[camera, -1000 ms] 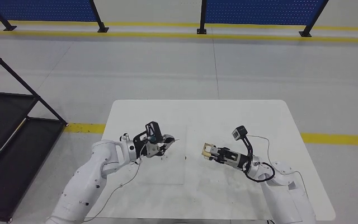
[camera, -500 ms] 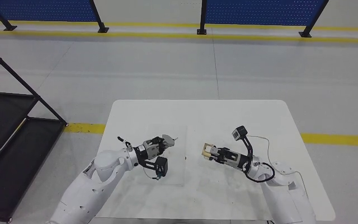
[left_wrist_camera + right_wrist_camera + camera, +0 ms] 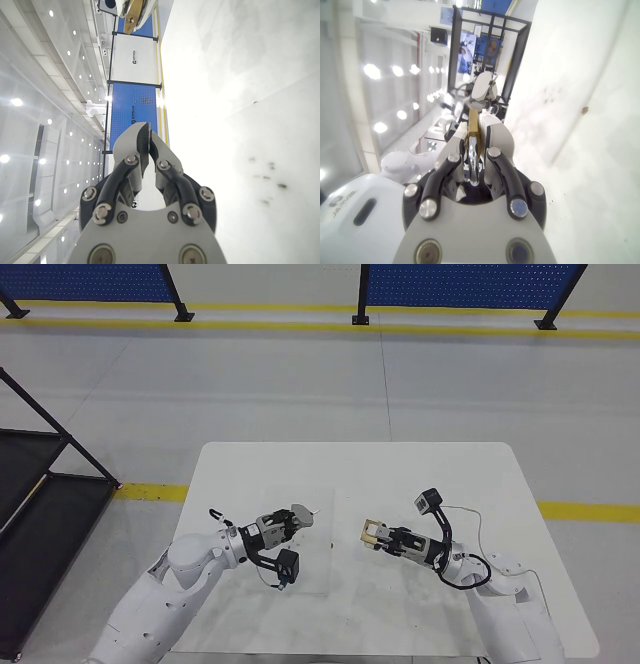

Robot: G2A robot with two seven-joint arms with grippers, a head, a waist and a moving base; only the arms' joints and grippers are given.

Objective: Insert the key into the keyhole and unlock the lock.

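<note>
While the right tool (image 3: 475,126) clamps the lock (image 3: 473,121), the left tool (image 3: 150,135) sits closed.

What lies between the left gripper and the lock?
Bare table, seen in the top view: the left gripper and the lock, held by the right gripper, are apart.

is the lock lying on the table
No, the brass lock is clamped in the right gripper, not lying on the table.
</note>
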